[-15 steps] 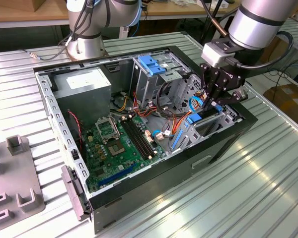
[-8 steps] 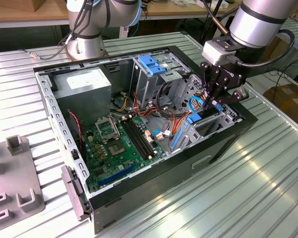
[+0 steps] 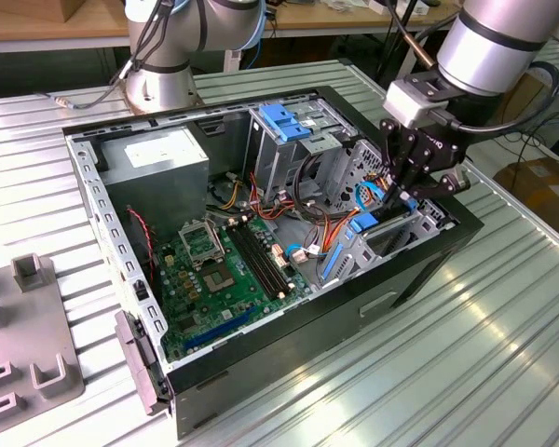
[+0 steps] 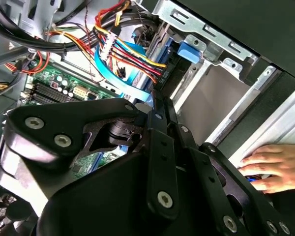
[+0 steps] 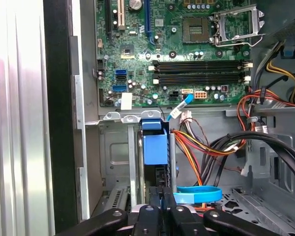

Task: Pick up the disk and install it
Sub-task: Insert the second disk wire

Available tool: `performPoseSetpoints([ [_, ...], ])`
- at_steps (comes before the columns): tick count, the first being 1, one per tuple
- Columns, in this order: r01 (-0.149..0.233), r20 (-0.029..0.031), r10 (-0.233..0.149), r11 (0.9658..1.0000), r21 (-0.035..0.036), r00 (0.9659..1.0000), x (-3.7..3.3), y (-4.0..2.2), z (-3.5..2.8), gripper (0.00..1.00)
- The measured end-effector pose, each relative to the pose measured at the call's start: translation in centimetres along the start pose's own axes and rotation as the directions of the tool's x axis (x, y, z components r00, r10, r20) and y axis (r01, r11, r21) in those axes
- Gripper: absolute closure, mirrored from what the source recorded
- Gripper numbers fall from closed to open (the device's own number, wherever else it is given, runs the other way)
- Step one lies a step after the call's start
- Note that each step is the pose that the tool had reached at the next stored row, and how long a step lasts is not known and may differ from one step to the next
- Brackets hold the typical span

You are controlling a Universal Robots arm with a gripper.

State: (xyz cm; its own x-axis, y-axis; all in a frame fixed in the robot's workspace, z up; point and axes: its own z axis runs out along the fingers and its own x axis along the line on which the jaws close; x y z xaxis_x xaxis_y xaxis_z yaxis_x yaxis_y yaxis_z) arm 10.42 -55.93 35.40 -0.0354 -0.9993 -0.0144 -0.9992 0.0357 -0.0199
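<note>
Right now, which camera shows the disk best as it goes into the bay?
The first wrist view: the disk stands edge-on with its blue rail, above the gripper. The exterior view shows it small under the gripper; the second wrist view shows a sliver.

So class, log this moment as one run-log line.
gripper: inside computer case | disk: upright in drive bay, at gripper | hand: beside case

Disk (image 3: pixel 384 226) in case (image 3: pixel 429 265) bay, motherboard (image 3: pixel 228 270) on exterior view's left.
</note>
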Motion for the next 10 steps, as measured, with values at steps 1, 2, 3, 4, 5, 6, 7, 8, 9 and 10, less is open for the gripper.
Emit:
performPoseSetpoints([
  [1,-0.001,0.0037,0.001,1.0,-0.0001,1.0,0.03,0.0,-0.01,0.84],
  [2,-0.002,0.0046,0.002,1.0,-0.0002,1.0,0.09,0.0,0.0,0.84],
  [3,-0.002,0.0046,0.002,1.0,-0.0001,1.0,0.14,-0.01,0.01,0.84],
  [4,-0.003,0.0048,0.003,1.0,-0.0002,1.0,0.16,-0.01,0.06,0.84],
  [5,-0.003,0.0045,0.003,1.0,-0.0002,1.0,0.17,-0.01,0.07,0.84],
  [6,-0.004,0.0046,0.004,1.0,-0.0002,1.0,0.17,0.0,0.11,0.84],
  [7,-0.004,0.0047,0.004,1.0,-0.0001,1.0,0.18,0.0,0.12,0.84],
  [8,-0.004,0.0048,0.004,1.0,-0.0001,1.0,0.17,0.0,0.12,0.84],
  [9,-0.004,0.0051,0.004,1.0,-0.0001,1.0,0.17,0.0,0.12,0.84],
  [10,-0.004,0.0054,0.004,1.0,-0.0001,1.0,0.16,0.0,0.13,0.84],
])
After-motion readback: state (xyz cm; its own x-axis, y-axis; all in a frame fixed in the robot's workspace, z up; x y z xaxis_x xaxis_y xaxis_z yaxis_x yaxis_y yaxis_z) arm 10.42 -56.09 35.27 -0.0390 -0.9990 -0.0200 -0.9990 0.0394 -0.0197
